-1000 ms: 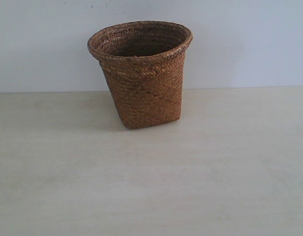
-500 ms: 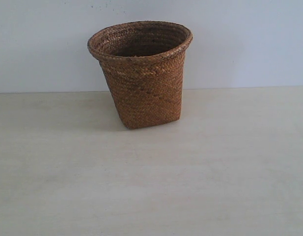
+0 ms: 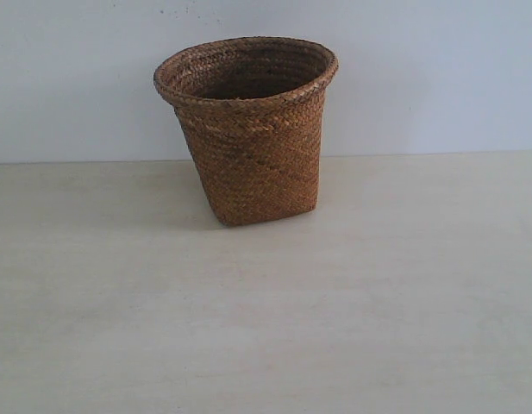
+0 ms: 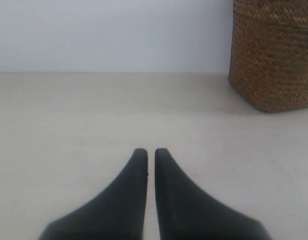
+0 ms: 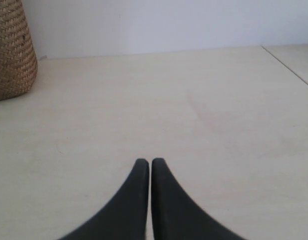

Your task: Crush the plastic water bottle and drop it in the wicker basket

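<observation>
One brown woven wicker basket stands upright toward the back of the pale wooden tabletop, just before a plain whitish wall. Its wide braided rim tops a narrower squarish base. The left end effector hangs low over the tabletop, its black fingers closed and holding nothing. The right end effector is likewise closed and empty. Each is well apart from the basket.

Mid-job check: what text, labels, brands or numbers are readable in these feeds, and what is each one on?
None can be read. The wicker basket shows only plain weave, the left gripper and right gripper are unmarked black, and the table carries no writing. The plastic water bottle is in no view, so its label cannot be read.
</observation>
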